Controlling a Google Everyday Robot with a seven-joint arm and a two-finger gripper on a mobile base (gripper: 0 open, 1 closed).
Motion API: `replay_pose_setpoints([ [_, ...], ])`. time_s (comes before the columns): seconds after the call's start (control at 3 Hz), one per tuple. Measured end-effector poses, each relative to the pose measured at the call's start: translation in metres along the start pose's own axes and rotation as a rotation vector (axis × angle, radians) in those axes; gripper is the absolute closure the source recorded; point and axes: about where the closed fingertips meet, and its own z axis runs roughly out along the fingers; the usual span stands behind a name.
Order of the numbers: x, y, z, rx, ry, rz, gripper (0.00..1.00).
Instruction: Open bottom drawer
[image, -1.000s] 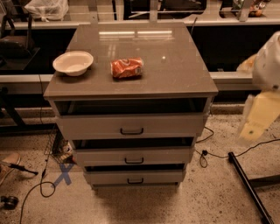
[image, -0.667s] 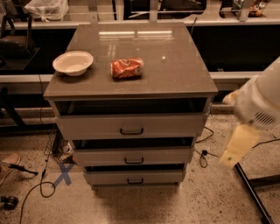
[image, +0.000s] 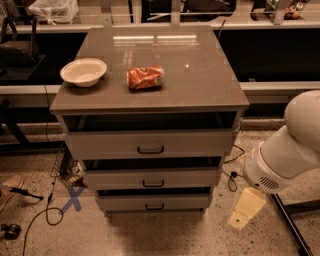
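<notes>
1. We hold the gripper (image: 245, 212) low, right of the cabinet and near the floor, apart from the bottom drawer (image: 125, 202); we judge that this height suits its black handle (image: 154, 206)
2. Whether the gripper is open or closed, we cannot tell
3. The bottom drawer sits lowest of three, under the middle drawer (image: 115, 178), its front not pulled out
4. On the glossy brown worktop (image: 200, 75), a white bowl (image: 83, 71) and a crushed red can (image: 145, 77) lie near each other, left of centre
5. The floor is speckled, with a blue tape cross (image: 73, 198) and loose cables beside the cabinet

Gripper (image: 243, 215) hangs right of bottom drawer (image: 154, 202) (not touching)
</notes>
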Motion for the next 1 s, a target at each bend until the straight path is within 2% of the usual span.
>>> replay_pose_setpoints([
  [0.33, 0.000, -0.001, 0.003, -0.003, -0.012, 0.020, 0.00],
  [0.67, 0.015, -0.007, 0.055, -0.033, -0.010, 0.118, 0.00],
  [1.0, 0.041, -0.016, 0.131, -0.047, -0.008, 0.270, 0.00],
])
